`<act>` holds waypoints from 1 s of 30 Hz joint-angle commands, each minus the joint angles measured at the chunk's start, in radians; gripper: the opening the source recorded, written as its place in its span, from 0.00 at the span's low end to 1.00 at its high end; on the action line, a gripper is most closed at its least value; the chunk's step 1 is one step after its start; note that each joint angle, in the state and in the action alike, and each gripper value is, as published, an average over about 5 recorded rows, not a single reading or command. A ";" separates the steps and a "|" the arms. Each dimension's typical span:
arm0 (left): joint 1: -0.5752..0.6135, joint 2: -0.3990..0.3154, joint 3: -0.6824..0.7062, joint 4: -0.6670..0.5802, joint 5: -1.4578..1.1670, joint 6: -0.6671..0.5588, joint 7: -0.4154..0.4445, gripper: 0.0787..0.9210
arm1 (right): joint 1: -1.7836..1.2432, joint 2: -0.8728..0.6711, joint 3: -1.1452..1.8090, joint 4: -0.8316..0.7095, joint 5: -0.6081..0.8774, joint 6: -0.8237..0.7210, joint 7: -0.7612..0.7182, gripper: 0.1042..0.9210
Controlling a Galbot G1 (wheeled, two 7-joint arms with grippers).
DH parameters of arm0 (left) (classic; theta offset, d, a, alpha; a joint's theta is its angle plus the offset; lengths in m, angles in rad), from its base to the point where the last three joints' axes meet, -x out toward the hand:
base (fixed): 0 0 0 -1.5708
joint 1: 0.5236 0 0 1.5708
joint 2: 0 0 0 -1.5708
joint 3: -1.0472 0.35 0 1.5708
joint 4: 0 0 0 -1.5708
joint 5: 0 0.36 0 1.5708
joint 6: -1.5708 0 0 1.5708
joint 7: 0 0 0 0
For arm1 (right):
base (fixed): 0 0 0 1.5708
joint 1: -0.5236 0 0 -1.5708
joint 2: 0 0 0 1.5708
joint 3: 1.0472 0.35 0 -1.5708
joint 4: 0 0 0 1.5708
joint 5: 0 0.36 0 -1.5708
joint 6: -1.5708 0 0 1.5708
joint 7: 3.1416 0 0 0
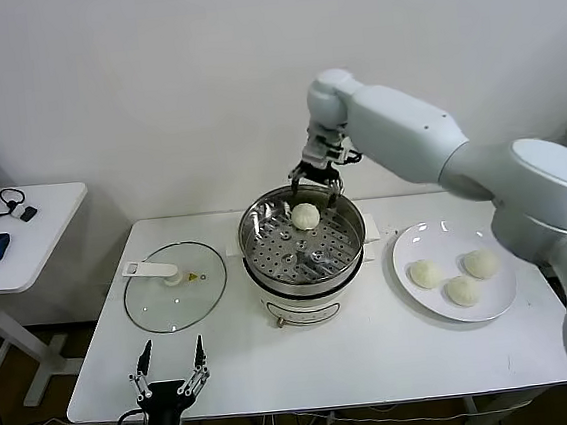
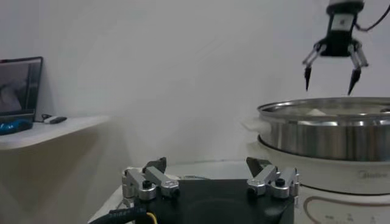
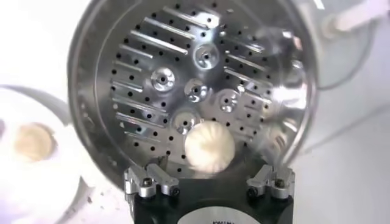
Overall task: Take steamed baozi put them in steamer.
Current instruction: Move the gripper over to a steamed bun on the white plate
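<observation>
The steel steamer (image 1: 305, 256) stands mid-table on its white base. One cream-white baozi (image 1: 305, 215) lies on the perforated tray at the far side; it also shows in the right wrist view (image 3: 209, 148). My right gripper (image 1: 317, 181) hangs open and empty just above that baozi, over the steamer's far rim. It shows far off in the left wrist view (image 2: 335, 67), above the steamer (image 2: 329, 131). Three more baozi (image 1: 461, 278) lie on the white plate (image 1: 407, 246) at the right. My left gripper (image 1: 168, 369) is open and empty at the table's front left edge.
A flat glass lid (image 1: 175, 286) with a white knob lies left of the steamer. A side table (image 1: 34, 231) with a blue mouse and a laptop stands at the far left. A white wall is close behind the table.
</observation>
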 commanded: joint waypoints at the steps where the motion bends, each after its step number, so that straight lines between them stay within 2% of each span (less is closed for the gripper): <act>1: 0.005 0.010 0.003 -0.007 -0.003 -0.001 -0.001 0.88 | 0.132 -0.215 -0.102 0.009 0.333 -0.230 -0.053 0.88; 6: 0.011 0.018 0.003 -0.014 -0.004 -0.004 -0.001 0.88 | 0.112 -0.313 -0.099 -0.012 0.329 -0.271 -0.079 0.88; 15: 0.022 0.019 0.012 -0.017 -0.001 -0.010 -0.001 0.88 | -0.033 -0.420 -0.026 -0.012 0.178 -0.284 -0.078 0.88; 30: 0.024 0.012 0.006 -0.017 -0.005 -0.011 -0.008 0.88 | -0.382 -0.419 0.225 -0.004 0.000 -0.313 -0.053 0.88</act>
